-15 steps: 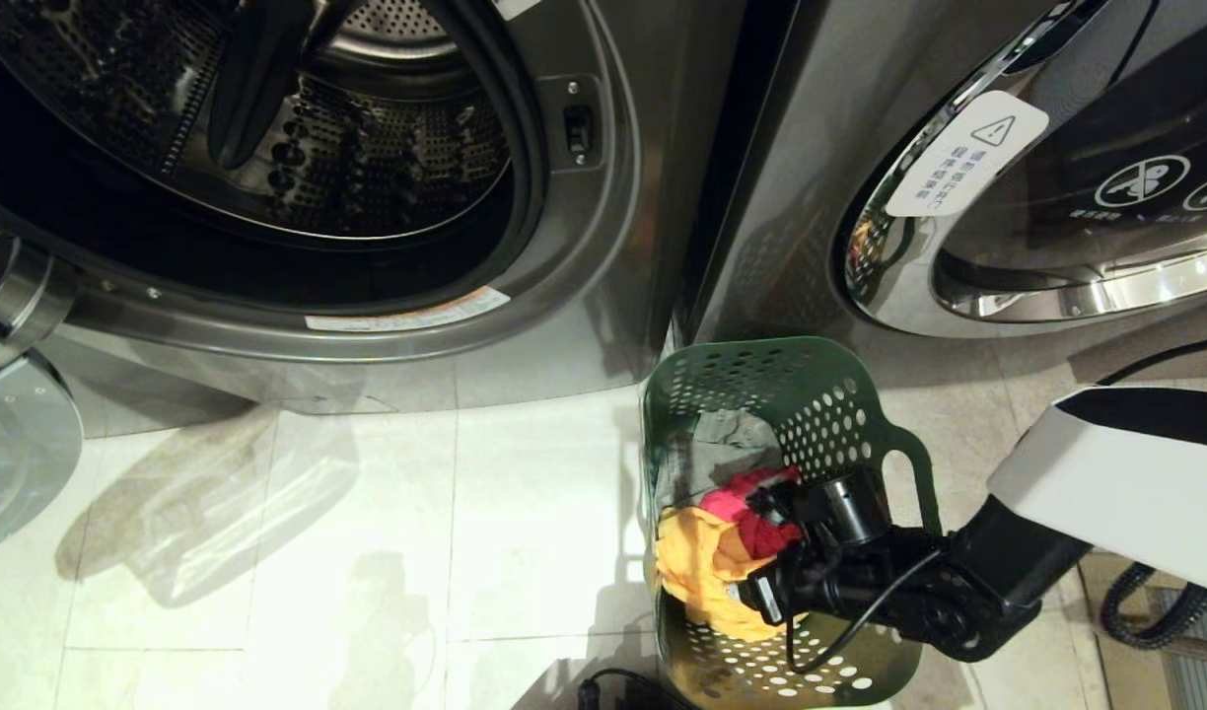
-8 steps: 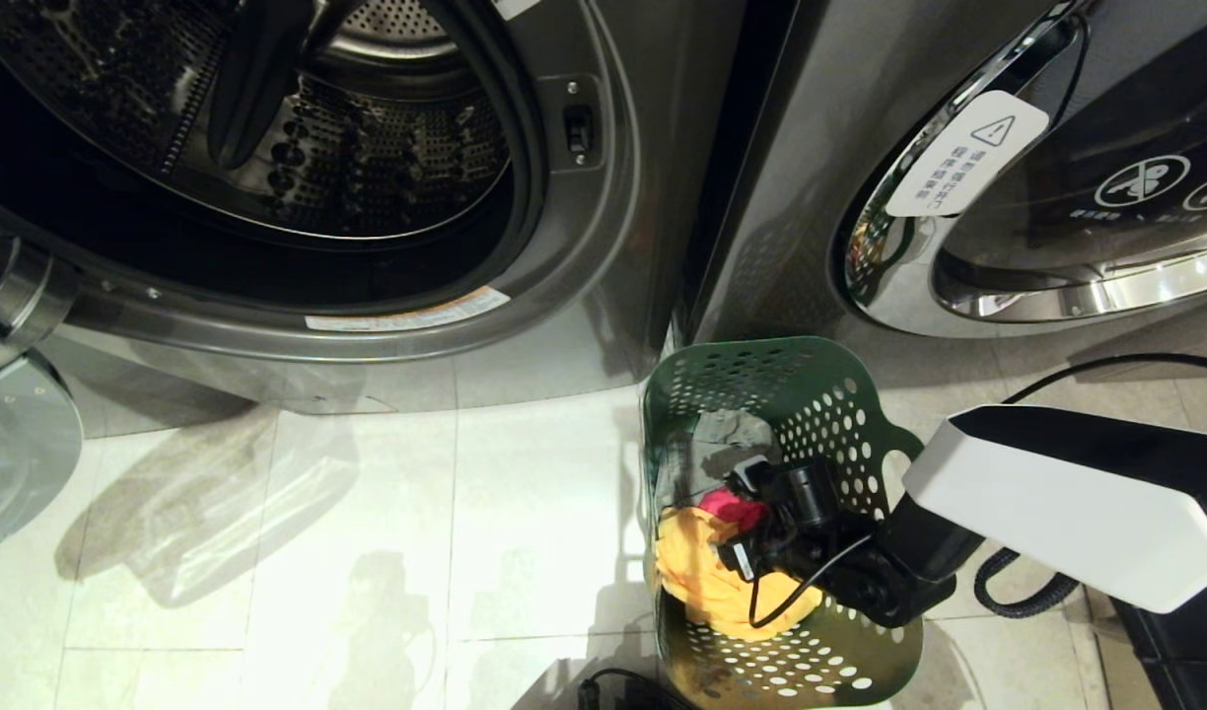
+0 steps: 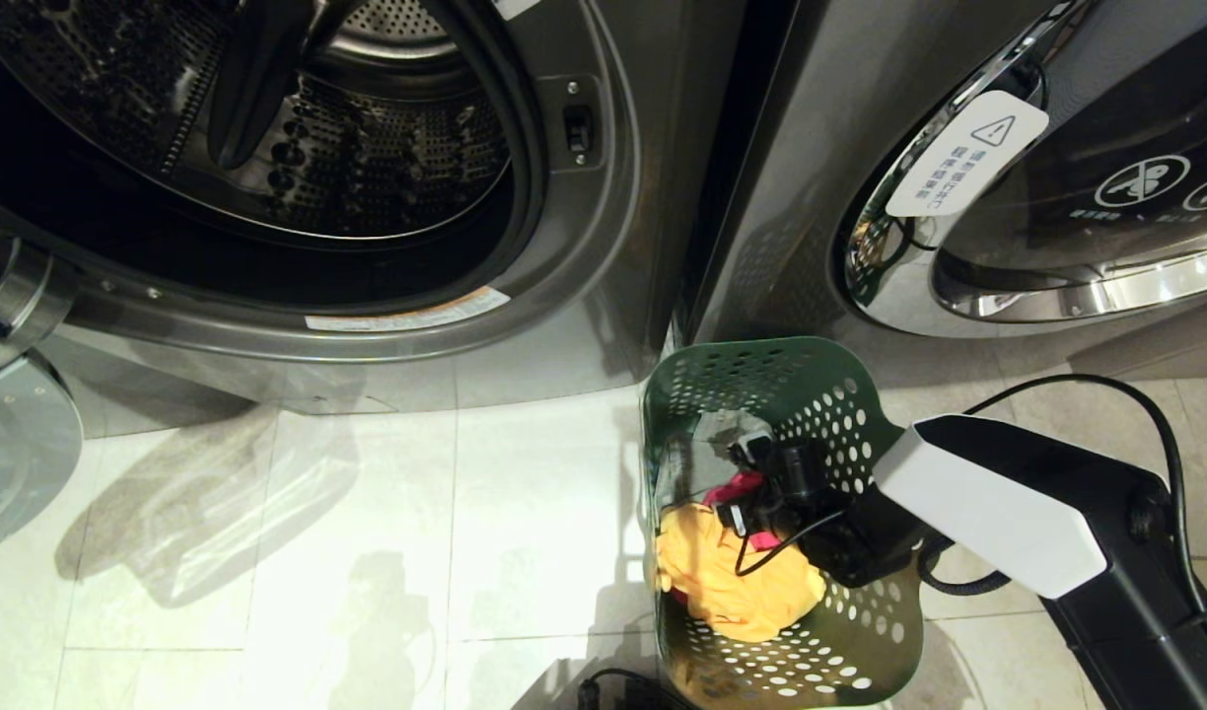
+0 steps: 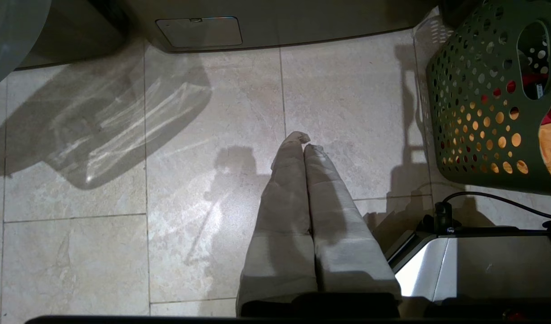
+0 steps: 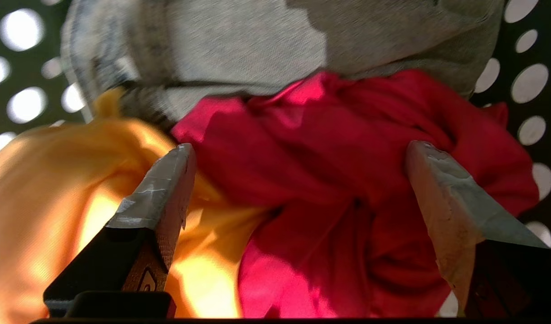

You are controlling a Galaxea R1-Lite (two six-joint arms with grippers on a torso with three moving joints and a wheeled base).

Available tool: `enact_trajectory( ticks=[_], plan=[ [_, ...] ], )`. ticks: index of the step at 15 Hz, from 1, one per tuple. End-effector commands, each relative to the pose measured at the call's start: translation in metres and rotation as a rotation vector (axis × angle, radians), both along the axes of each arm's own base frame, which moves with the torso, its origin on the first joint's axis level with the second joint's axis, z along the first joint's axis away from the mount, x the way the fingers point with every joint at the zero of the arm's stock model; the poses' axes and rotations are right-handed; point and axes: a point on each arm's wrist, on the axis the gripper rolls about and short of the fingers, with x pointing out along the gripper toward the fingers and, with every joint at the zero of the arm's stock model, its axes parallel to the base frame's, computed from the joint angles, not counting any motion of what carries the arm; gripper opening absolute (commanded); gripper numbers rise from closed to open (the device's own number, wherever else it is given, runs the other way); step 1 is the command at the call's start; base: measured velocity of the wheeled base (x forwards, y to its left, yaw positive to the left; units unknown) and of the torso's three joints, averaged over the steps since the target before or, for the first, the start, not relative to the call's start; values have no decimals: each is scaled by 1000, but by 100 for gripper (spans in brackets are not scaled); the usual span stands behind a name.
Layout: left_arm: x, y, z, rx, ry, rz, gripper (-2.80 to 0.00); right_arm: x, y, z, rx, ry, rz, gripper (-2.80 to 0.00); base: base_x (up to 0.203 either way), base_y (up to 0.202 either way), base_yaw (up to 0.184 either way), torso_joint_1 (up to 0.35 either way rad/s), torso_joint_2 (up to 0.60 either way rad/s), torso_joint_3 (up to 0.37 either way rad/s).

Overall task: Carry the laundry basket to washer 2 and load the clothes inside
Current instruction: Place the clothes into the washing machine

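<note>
The dark green perforated laundry basket [image 3: 791,370] stands on the floor between two washers. Inside lie the clothes: a yellow garment [image 3: 732,582], a pink-red one [image 3: 724,490] and a grey one [image 3: 707,434]. My right gripper [image 3: 740,483] reaches down into the basket. In the right wrist view it [image 5: 300,148] is open wide, with the pink-red garment [image 5: 347,180] between its fingers [image 5: 167,189]. My left gripper [image 4: 303,140] hangs shut and empty over the floor tiles. The washer [image 3: 603,247] on the left stands open, its drum [image 3: 367,148] empty. No number label shows on it.
A second washer [image 3: 791,197] with a shut chrome-rimmed door [image 3: 1057,286] and a white warning sticker [image 3: 963,153] stands behind the basket on the right. The open washer's door [image 3: 12,463] juts out at the far left. My base [image 4: 482,265] and a black cable [image 4: 496,200] sit beside the basket [image 4: 478,90].
My right arm has swung lower and further into the basket, from over the yellow garment to the pink-red one. Its fingers have spread wider. The left arm has not moved.
</note>
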Motion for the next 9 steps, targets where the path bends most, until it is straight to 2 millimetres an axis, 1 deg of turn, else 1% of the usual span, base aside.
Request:
enact_trajectory(
  ticks=[1,2,4,7,9],
  plan=[
    [0,0,0,0,1,0,-280,7,-3,-11,1,-3,-12,0,0,0,0,0,0,0],
    [0,0,0,0,0,0,-280,9,-3,-10,6,-11,-15,0,0,0,0,0,0,0],
    [0,0,0,0,0,0,-280,13,-1,-3,39,-91,-14,0,0,0,0,0,0,0],
    [0,0,0,0,1,0,-280,15,0,-7,65,-157,-9,0,0,0,0,0,0,0],
    [0,0,0,0,0,0,-280,16,0,-8,54,-140,-4,0,0,0,0,0,0,0]
  ],
)
